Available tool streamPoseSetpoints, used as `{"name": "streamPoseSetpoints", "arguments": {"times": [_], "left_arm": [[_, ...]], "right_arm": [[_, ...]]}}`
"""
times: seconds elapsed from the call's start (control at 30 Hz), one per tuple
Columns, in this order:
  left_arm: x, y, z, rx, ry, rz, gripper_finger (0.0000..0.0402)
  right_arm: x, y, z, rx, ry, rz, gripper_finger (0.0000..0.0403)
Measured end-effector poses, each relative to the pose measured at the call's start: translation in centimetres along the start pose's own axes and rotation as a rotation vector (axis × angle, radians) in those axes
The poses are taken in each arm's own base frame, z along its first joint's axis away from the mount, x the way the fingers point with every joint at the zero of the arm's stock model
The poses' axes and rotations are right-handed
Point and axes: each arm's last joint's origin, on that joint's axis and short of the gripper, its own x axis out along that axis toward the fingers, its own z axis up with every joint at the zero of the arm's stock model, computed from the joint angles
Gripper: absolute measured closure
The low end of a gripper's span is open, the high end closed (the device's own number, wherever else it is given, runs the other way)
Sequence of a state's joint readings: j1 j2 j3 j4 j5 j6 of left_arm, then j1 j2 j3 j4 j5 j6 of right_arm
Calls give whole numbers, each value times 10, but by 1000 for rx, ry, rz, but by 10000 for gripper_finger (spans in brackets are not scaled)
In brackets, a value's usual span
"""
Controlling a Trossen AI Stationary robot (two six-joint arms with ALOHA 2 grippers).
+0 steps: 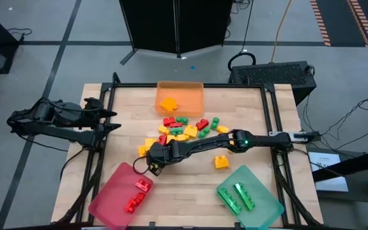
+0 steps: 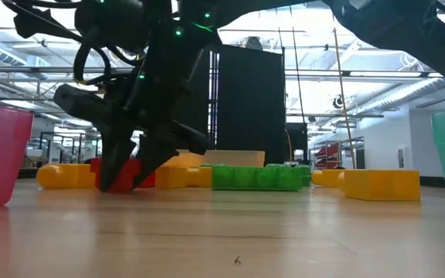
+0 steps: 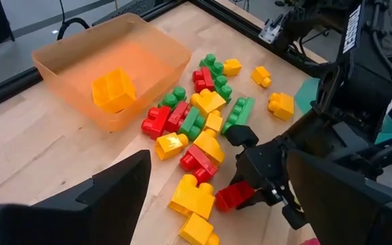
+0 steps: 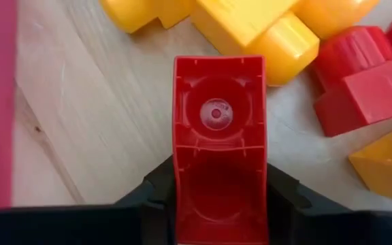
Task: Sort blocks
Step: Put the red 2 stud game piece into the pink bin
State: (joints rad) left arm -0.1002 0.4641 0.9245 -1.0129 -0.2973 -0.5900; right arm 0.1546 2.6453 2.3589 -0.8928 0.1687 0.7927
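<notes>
The right claw clamps a red brick low over the desk, just beside the pink-red tray at the front-left corner. The brick could twist loose on lifting. Yellow bricks crowd close by. The left claw waits spread wide at the left edge.

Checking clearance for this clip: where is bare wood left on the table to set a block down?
Bare wood lies between the red tray and green tray, and along the left edge near the idle left gripper. The pile below the orange tray is crowded, where the right gripper grips a red block.
</notes>
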Motion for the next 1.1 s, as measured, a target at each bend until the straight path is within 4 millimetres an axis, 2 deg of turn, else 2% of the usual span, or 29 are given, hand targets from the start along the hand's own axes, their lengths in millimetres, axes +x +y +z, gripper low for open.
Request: {"name": "streamPoseSetpoints", "arguments": {"times": [0.3,0.6,0.7,0.8,0.9,0.97,1.1], "left_arm": [[0,0,0,0,0,0,56],[0,0,0,0,1,0,56],[0,0,0,0,1,0,56],[0,0,0,0,1,0,56],[0,0,0,0,0,0,56],[0,0,0,0,0,-1,56],[0,0,0,-1,-1,-1,56]], "right_arm": [[-15,5,1,-20,-9,25,287],[-75,14,17,-70,-120,113,287],[-94,28,20,-160,-217,216,287],[-107,50,24,-261,-341,408,287],[-110,69,23,-314,-459,551,287],[-104,77,18,-340,-488,575,287],[-85,81,9,-393,-430,607,287]]}}
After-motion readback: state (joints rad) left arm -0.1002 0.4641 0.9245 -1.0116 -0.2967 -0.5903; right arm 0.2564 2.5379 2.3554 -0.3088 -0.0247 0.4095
